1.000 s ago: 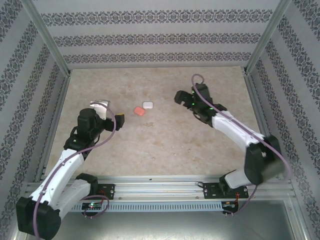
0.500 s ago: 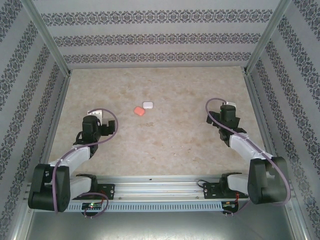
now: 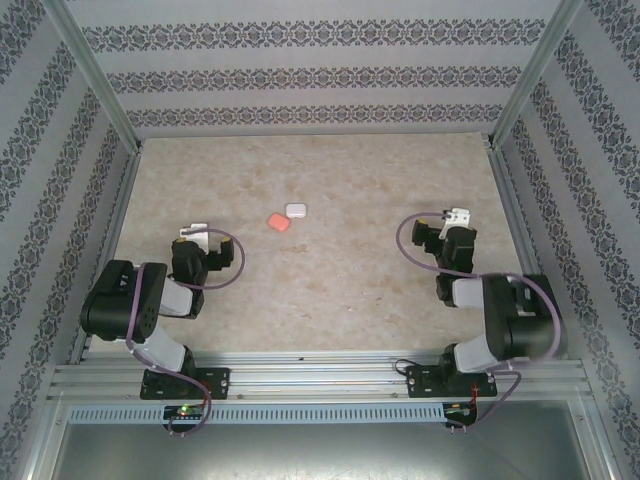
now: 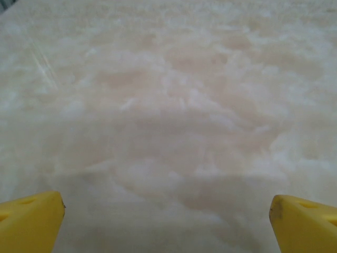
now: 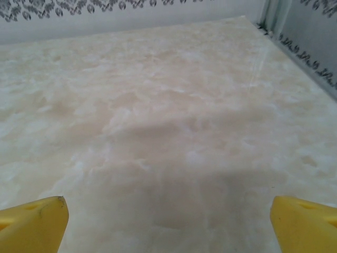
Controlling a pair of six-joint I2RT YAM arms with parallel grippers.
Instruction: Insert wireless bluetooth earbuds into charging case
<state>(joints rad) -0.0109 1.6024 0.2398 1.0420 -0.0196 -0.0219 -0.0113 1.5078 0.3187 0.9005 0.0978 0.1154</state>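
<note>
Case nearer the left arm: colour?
The case is orange-red; top external view shows it best.

You're in a lab test cell — a marble-look table [image 3: 340, 290] walled by patterned panels [image 3: 300, 75]. Aluminium posts [image 3: 93, 75] rise from its far corners, and a rail [image 3: 320, 372] spans its near edge.

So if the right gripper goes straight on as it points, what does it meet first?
Probably the table top: the way ahead of the right gripper looks free of things, though depth is unclear.

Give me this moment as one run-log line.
left end effector: open, empty | right end effector: open, empty | orange case beside white case, middle of table
</note>
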